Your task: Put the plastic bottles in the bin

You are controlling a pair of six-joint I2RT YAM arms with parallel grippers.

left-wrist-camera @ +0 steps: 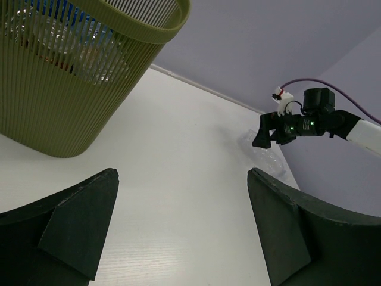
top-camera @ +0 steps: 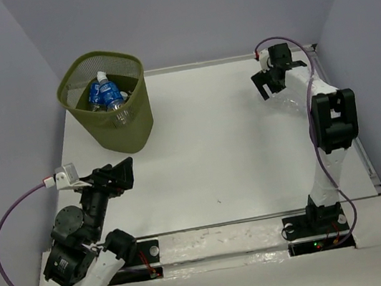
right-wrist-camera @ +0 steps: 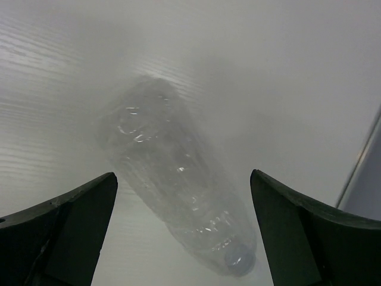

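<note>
Bottle (right-wrist-camera: 178,202): clear, lying on its side at the far right of the tabletop (top-camera: 215,161), well apart from the bin (top-camera: 126,128).
Bin: far left corner; you can see blue-labelled bottles (top-camera: 105,95) inside.
Right arm (top-camera: 332,120): jaws apart either side of the clear bottle, not touching, likely lined up to grip it.
Left arm (top-camera: 89,210): jaws apart, nothing between, parked near the bin.
Room: white tabletop, plain lilac walls (top-camera: 191,12).
</note>
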